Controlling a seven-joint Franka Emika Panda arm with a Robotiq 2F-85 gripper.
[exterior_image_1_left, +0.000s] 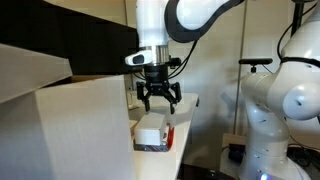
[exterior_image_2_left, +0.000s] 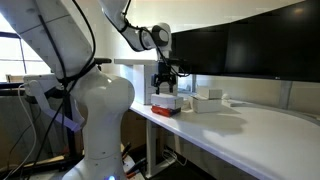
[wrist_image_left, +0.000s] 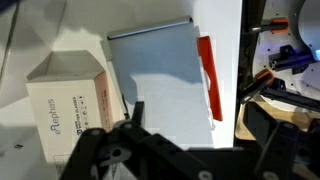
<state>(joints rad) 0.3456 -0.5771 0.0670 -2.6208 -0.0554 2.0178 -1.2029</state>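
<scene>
White box on a red item (wrist_image_left: 160, 85) sits near the table (exterior_image_2_left: 250, 125) edge, right under my gripper (exterior_image_1_left: 160, 106). The fingers are spread wide and hold nothing. A printed carton (wrist_image_left: 70, 100) lies beside it.

Gripper: in an exterior view we see the gripper (exterior_image_2_left: 166, 84) hanging fingers-down from the arm (exterior_image_2_left: 128, 30), just above the white box (exterior_image_2_left: 166, 100); at this size we cannot tell whether they touch.
White box: we find it resting on a red item (exterior_image_2_left: 164, 110) near the table's end.
Neighbour: a low white carton (exterior_image_2_left: 208, 99) lies beside it, apart.
Surface: a white table (exterior_image_2_left: 250, 135) carries all three.
Behind: we see dark monitors (exterior_image_2_left: 245, 45).
Foreground: a white robot body (exterior_image_2_left: 100, 105) stands nearest us.
</scene>
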